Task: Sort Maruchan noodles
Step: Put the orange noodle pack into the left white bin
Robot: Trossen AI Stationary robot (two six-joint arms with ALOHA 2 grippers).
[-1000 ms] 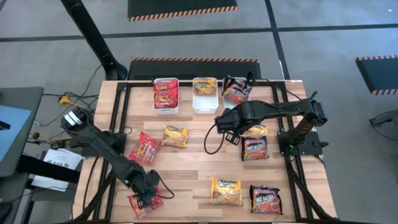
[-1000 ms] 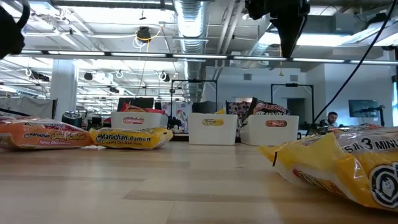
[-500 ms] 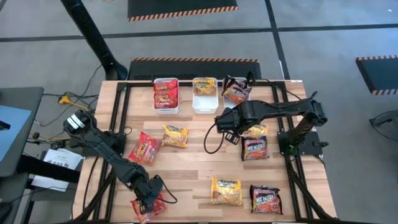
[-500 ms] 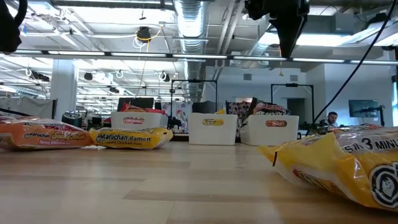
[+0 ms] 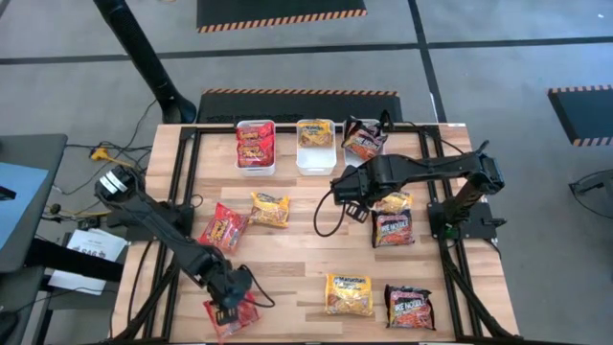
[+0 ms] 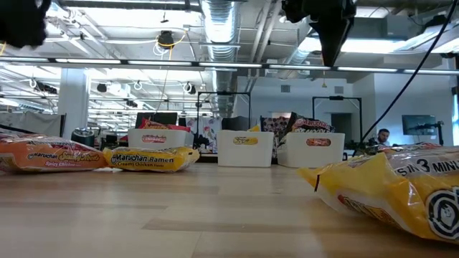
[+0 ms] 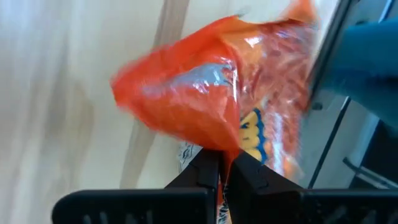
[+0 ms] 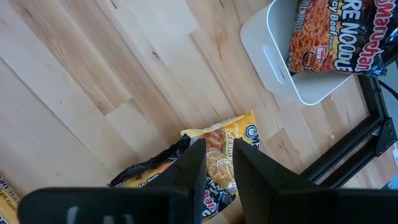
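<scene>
Left gripper (image 5: pixel 228 311) at bench (image 5: pixel 297 259) near-left corner, fingers (image 7: pixel 205 177) clamped on red packet (image 7: pixel 205 102). Right gripper (image 5: pixel 352 207) hovering mid-bench, fingers (image 8: pixel 189 168) slightly apart, nothing held; yellow packet (image 8: pixel 227 149) and black packet (image 8: pixel 152 168) seen below.

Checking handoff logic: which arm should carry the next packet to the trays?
Left, probably. The left gripper is already shut on a red packet at the table's near-left corner; the right gripper hovers empty mid-table.
</scene>
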